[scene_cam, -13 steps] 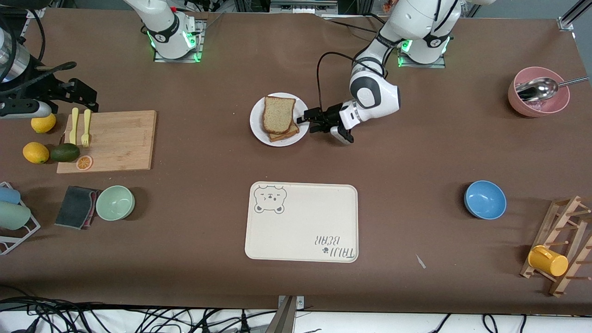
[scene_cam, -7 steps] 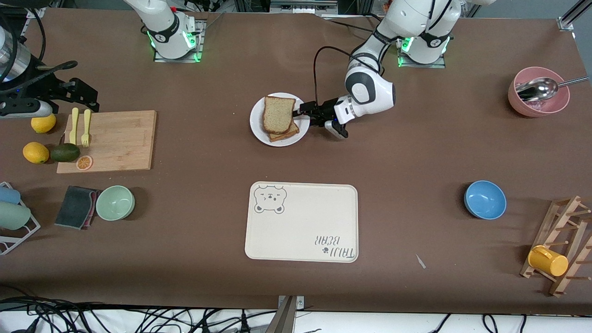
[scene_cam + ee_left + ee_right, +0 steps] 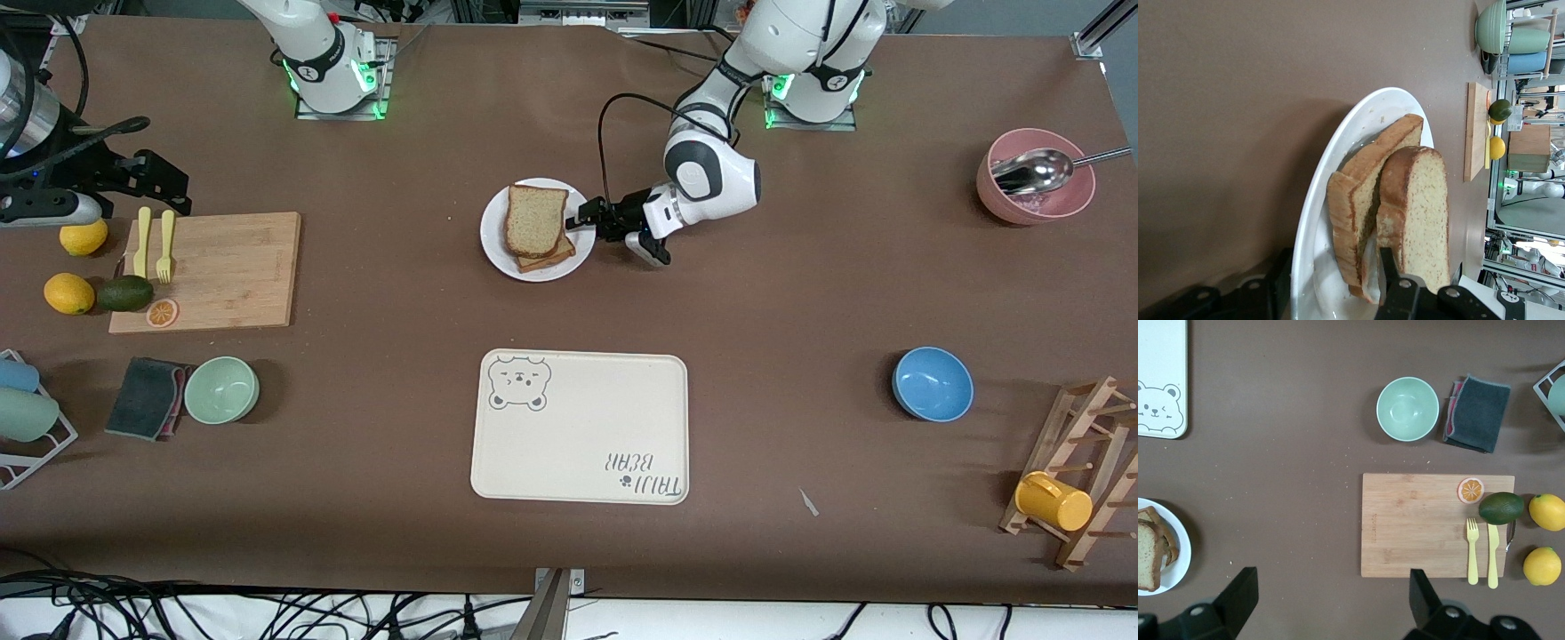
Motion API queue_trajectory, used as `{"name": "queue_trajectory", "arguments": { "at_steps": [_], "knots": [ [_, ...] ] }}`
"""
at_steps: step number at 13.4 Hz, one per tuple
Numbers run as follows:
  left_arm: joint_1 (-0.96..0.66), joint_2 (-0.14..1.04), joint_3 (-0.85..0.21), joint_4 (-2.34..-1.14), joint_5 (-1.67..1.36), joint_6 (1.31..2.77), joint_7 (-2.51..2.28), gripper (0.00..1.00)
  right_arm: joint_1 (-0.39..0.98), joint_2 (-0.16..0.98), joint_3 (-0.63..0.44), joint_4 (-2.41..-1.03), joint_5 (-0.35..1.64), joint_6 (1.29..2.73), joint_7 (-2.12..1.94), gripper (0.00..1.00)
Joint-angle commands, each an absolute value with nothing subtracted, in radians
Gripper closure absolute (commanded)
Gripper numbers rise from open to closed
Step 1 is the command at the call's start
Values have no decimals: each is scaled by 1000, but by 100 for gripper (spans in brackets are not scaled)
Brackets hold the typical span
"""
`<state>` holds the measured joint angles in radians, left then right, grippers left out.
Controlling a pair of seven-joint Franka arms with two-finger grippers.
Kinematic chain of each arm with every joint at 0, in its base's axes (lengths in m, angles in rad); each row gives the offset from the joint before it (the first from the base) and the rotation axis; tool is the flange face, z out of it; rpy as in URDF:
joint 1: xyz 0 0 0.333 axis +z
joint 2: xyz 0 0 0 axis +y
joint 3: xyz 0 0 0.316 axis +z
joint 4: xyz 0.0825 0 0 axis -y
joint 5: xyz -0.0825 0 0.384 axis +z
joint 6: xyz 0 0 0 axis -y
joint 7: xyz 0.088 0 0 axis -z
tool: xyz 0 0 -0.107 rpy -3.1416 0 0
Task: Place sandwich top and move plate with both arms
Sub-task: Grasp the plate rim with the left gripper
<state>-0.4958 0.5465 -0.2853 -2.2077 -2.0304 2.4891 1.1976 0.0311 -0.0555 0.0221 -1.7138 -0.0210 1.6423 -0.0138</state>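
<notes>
Sandwich top (image 3: 1425,213) on plate (image 3: 1313,220), rim between left tool's (image 3: 1331,283) part-spread fingers, only wrist-visible; right tool (image 3: 1331,593) spread.

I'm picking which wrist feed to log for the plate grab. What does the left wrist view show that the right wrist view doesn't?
Left wrist only: the left gripper straddling the plate rim, one finger above and one below, with the sandwich top seen close.
Right wrist only: the open right gripper high over bare table, and the tray.
Both: plate, bread, cutting board, green bowl, fork and cloth.
</notes>
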Motion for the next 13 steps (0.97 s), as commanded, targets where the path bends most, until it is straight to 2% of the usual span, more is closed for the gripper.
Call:
{"name": "queue_trajectory", "arguments": {
  "at_steps": [1, 4, 5, 7, 10, 13],
  "knots": [
    [-497, 540, -284, -2227, -2060, 2490, 1259, 56, 21, -51, 29, -1698, -18, 1640, -23, 0],
    [-495, 540, -284, -2235, -2060, 2490, 1270, 56, 23, -51, 31, -1697, -18, 1638, -23, 0],
    [-494, 540, -284, -2238, -2060, 2490, 1270, 60, 23, -51, 31, -1697, -18, 1638, -23, 0],
    [-489, 540, -284, -2246, -2060, 2490, 1276, 61, 23, -51, 31, -1698, -18, 1638, -25, 0],
    [-489, 540, -284, -2250, -2060, 2490, 1276, 76, 23, -51, 31, -1698, -18, 1638, -23, 0],
    [-489, 540, -284, -2250, -2060, 2490, 1276, 79, 23, -51, 29, -1698, -18, 1638, -25, 0]
  ]
}}
